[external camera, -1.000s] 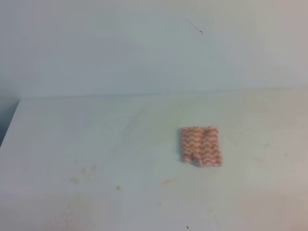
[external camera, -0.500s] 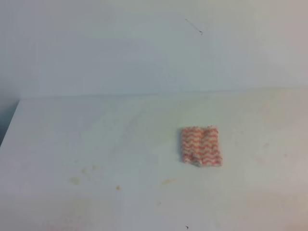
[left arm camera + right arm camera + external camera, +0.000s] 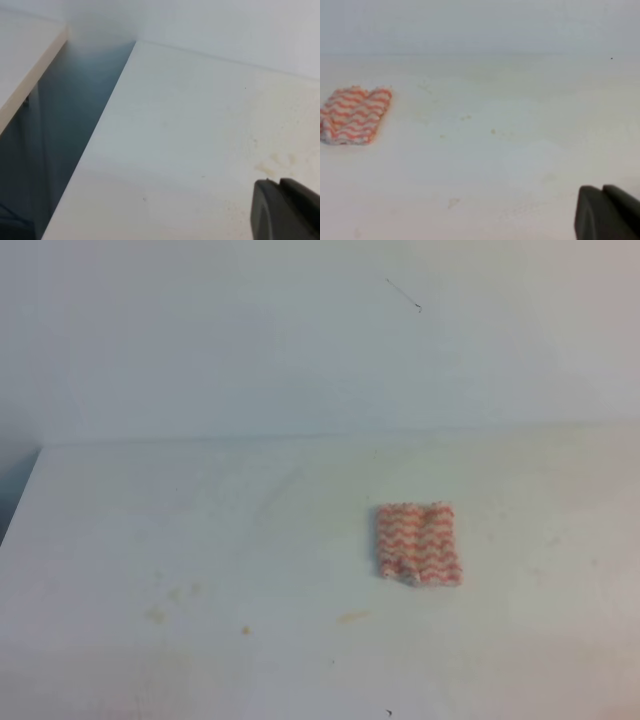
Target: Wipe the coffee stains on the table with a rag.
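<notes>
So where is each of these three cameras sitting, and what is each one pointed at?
Exterior high: sits above, looking down on the white table toward the back wall; the rag lies right of centre; no robot part shows.
Left wrist: rides on the left arm, facing the table's left edge and faint smudges; a dark bit of the left gripper shows bottom right.
Right wrist: rides low on the right arm, facing across the table; the right gripper shows bottom right.
Shared: the rag appears in the exterior high and right wrist views.

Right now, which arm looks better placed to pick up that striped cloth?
The right arm, probably. The pink-and-white zigzag towel rag lies right of the white table's middle, and the right wrist view shows it; the left wrist view shows only bare tabletop.
</notes>
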`<state>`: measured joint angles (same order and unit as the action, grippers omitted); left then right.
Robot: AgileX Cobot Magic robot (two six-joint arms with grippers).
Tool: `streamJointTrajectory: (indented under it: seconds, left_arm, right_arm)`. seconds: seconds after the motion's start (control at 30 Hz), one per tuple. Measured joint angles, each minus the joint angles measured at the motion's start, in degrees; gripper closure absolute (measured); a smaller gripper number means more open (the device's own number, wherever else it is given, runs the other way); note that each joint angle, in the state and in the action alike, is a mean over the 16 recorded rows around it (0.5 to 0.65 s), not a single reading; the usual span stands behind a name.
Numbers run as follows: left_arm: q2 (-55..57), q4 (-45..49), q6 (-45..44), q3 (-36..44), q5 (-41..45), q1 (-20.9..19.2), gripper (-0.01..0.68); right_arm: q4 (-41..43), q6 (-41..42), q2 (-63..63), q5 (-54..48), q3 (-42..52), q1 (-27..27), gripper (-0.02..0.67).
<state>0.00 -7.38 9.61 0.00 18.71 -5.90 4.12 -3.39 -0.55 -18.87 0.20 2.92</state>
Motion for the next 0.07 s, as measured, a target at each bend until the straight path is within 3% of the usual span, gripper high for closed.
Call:
streamJointTrajectory:
  seconds: [0.07]
  left_arm:
    - [0.0,0.0,0.0,0.0,0.0,0.0,0.674]
  right_arm:
    - [0.01,0.0,0.0,0.0,0.0,0.0,0.652]
